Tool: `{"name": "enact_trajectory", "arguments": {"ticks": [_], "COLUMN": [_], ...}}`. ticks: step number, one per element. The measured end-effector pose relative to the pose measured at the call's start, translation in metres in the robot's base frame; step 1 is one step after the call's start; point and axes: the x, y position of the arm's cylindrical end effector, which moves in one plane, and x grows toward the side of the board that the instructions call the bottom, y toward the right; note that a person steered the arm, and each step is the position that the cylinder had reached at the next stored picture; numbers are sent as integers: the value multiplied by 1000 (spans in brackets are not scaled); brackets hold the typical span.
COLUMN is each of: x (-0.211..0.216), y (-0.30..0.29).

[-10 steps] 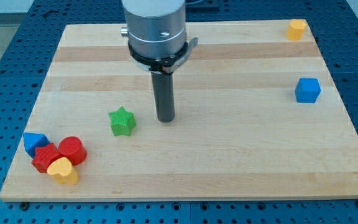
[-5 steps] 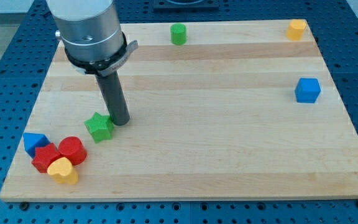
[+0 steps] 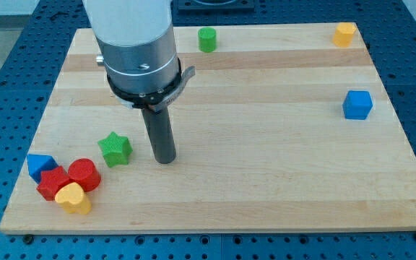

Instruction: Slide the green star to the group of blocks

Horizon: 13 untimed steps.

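Note:
The green star (image 3: 115, 149) lies on the wooden board (image 3: 266, 180) at the lower left. My tip (image 3: 165, 160) rests on the board to the star's right, a clear gap apart from it. The group sits at the view's bottom left, just below and left of the star: a blue triangular block (image 3: 39, 165), a red block (image 3: 52, 183), a red cylinder (image 3: 84, 174) and a yellow block (image 3: 74, 198). The star stands a small gap away from the red cylinder.
A green cylinder (image 3: 206, 39) stands at the board's top edge. A yellow block (image 3: 344, 33) sits in the top right corner. A blue cube (image 3: 357, 105) sits near the right edge.
My tip swung left and pushed the green star left and down towards the group. It has since backed off to the right, leaving the star where it was.

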Motion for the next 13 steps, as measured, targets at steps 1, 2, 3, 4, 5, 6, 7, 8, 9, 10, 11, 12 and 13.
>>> {"name": "enact_trajectory", "arguments": {"ticks": [1,2,3,4,5,6,7,8,9,10,11,12,13], "x": [-1,-1,-1,-1,-1,-1,-1,-1,-1,-1,-1,-1,-1], "y": [-3,-16,-31,-40,-52,-60,-64,-70,-75,-81,-89,-98,-104]}}
